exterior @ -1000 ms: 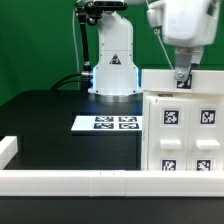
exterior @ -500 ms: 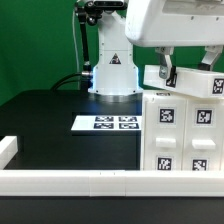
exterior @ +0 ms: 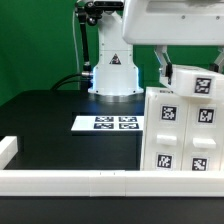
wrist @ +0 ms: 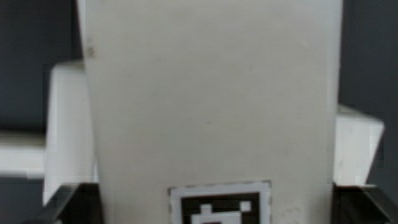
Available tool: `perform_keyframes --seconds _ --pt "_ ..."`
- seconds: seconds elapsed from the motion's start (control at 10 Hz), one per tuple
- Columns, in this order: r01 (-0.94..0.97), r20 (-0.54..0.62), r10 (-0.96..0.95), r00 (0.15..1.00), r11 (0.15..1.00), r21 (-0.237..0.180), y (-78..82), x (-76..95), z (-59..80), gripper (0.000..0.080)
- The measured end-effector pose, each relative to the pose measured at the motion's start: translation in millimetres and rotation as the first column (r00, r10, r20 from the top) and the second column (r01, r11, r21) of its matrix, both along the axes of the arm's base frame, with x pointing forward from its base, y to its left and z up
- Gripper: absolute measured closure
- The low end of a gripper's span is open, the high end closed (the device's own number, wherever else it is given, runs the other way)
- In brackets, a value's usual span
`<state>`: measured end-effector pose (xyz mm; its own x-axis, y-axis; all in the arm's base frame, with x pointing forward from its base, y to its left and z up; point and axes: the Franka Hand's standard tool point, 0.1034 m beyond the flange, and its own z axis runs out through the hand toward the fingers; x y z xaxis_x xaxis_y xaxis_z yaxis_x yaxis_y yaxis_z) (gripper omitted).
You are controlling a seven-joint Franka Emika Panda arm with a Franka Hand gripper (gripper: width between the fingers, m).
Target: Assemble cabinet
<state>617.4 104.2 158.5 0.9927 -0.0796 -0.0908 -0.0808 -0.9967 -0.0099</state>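
The cabinet [exterior: 183, 135] is the big white box with several black-and-white tags, standing at the exterior view's right. My gripper [exterior: 168, 72] hangs just above its top far edge. It is shut on a long white panel [exterior: 196, 84] that carries a tag and sits tilted over the cabinet's top. In the wrist view the same white panel [wrist: 210, 100] fills the picture. It runs away from my gripper [wrist: 217, 206], with its tag between the dark fingertips [wrist: 71, 203]. Whether the panel touches the cabinet is hidden.
The marker board [exterior: 106, 123] lies on the black table left of the cabinet. A white rail [exterior: 70, 180] runs along the front edge, with a short white post [exterior: 7, 150] at its left end. The arm's white base [exterior: 113, 62] stands at the back.
The hand stayed over the top of the cabinet, closed on the white panel, and swung and tipped it. The panel now sits slanted.
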Motion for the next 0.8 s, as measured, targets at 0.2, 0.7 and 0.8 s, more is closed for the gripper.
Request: perform_keyframes --seconds 0.2,0.7,0.8 --pt "0.219 -0.001 -0.219 0.976 0.975 0.019 -1.8 1.8 -1.4 0.0245" --pt "0.533 -0.013 -0.533 0.846 0.846 0.019 0.8 5.0 -0.2 0.0245" --pt "0.583 -0.013 -0.583 0.812 0.812 0.015 1.1 5.6 0.0 0.0245"
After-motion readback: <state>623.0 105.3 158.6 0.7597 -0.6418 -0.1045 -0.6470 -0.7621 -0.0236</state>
